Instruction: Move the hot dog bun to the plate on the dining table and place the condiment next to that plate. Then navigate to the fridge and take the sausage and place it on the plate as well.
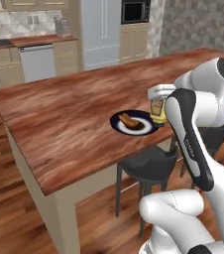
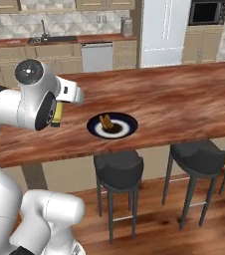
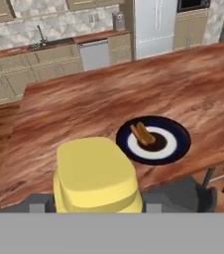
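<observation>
- Condiment bottle (image 3: 95, 176): pale yellow all over (cap and body same shade).
- Plate (image 3: 179, 144): dark navy rim, white ring, dark brown centre.
- Bun (image 3: 142, 133): golden-brown w/ orange tint, lying at approx 10 o'clock on plate.
- Dining table (image 1: 64, 119): reddish-brown wood grain, streaky; cream legs.
- Stools (image 2: 118, 170): dark grey seats, dark legs.
- Fridge (image 2: 164, 30): pale grey-white.

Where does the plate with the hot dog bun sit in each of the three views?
Left base view: the plate lies right of centre, near the table's front edge, beside the arm.
Right base view: the plate sits at centre, above a black stool.
Hand view: the plate is right of centre, past the yellow condiment bottle.
Shared landmark: the fridge, far behind the table.
</observation>
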{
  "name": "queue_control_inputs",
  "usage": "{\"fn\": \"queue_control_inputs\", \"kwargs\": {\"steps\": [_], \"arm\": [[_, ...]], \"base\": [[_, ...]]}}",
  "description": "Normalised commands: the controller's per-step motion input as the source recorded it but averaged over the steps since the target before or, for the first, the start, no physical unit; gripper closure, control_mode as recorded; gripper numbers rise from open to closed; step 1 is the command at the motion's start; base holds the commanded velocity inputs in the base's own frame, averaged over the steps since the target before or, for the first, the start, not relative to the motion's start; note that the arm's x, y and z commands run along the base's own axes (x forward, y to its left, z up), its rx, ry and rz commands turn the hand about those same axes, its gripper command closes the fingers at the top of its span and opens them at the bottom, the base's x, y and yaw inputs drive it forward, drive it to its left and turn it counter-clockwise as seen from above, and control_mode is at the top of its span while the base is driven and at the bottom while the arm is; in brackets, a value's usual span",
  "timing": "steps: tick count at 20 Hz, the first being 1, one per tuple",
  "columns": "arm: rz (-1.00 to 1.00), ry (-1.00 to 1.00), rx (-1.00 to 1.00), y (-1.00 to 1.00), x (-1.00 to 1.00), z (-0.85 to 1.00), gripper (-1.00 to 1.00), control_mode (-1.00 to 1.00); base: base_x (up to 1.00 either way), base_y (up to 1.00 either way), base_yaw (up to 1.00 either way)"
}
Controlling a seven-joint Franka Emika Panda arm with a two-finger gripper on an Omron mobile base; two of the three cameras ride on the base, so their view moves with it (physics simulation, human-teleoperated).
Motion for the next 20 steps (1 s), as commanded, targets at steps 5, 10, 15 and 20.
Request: {"fn": "queue_control_inputs", "kwargs": {"steps": [5,10,15,20], "arm": [[0.0,0.0,0.0,0.0,0.0,0.0,1.0,1.0],[0.0,0.0,0.0,0.0,0.0,0.0,1.0,1.0],[0.0,0.0,0.0,0.0,0.0,0.0,1.0,1.0],[0.0,0.0,0.0,0.0,0.0,0.0,1.0,1.0]], "base": [[0.15,-0.81,0.51],[0.11,-0.83,0.5],[0.24,-0.85,0.39],[0.53,-0.44,0.17]]}}
